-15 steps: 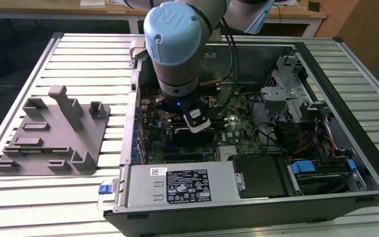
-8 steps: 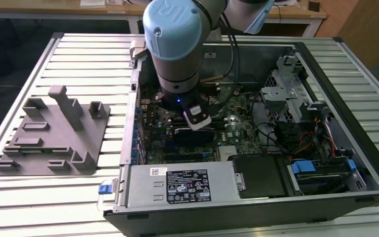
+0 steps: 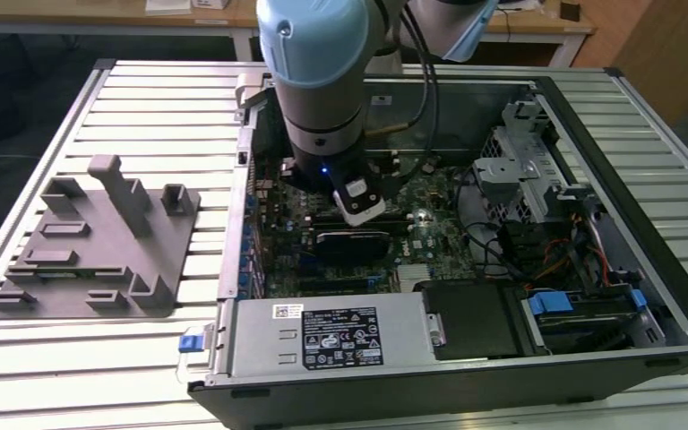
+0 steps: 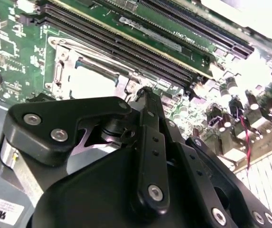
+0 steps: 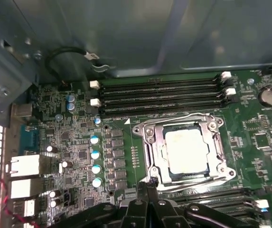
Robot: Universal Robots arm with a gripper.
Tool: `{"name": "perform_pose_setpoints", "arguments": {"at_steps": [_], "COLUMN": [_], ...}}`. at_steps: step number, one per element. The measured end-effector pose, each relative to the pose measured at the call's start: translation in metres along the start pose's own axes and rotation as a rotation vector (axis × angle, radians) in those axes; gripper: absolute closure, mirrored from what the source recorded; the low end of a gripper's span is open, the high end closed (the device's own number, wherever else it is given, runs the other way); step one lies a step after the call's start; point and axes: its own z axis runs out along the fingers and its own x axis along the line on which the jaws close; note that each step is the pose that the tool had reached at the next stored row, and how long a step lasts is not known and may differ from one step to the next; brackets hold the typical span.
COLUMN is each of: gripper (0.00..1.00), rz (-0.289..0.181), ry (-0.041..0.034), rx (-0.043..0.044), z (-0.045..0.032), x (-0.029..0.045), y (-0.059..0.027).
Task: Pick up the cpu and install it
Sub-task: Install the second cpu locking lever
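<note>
A: Inside the open computer case (image 3: pixel 583 224), item one?

B: The cpu (image 5: pixel 187 150), a pale square chip. It lies flat in the metal socket frame (image 5: pixel 147 142) on the green motherboard (image 5: pixel 79 156), seen in both wrist views; in the second wrist view it is the pale patch (image 4: pixel 90 84) just beyond the pincer linkage.

A: Item two, the pincer?

B: Pincer (image 5: pixel 149 182), black, fingertips pressed together. The tips meet at the socket frame's edge, just beside the chip, and pinch nothing. In the exterior view the arm (image 3: pixel 320 81) reaches down into the case, its lower end over the middle of the board.

A: Around the socket?

B: Four dark memory slots (image 5: pixel 159 97) with white latches run along one side of the frame. A column of small blue-topped capacitors (image 5: pixel 96 161) stands on another side.

A: Outside the case?

B: A slatted metal bench (image 3: pixel 117 107) carries everything. In the exterior view a grey plastic fixture (image 3: pixel 93 251) sits at nine o'clock from the case, well apart from the arm. A silver power supply (image 3: pixel 320 336) with a black label sits at six o'clock inside the case.
</note>
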Motion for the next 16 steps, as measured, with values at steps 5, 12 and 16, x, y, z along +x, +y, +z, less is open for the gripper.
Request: {"name": "perform_pose_setpoints", "arguments": {"at_steps": [5,12,16], "gripper": [0.89,0.89,0.89], "rz": [-0.003,-0.008,-0.008], "ry": [-0.0029,-0.0088,-0.0084], "rx": [0.0293,0.0863,0.0866], "z": [-0.0065,-0.0060,-0.0047], "x": [-0.0003,-0.0021,-0.0079], "y": [0.0036,0.0085,0.0107]}}
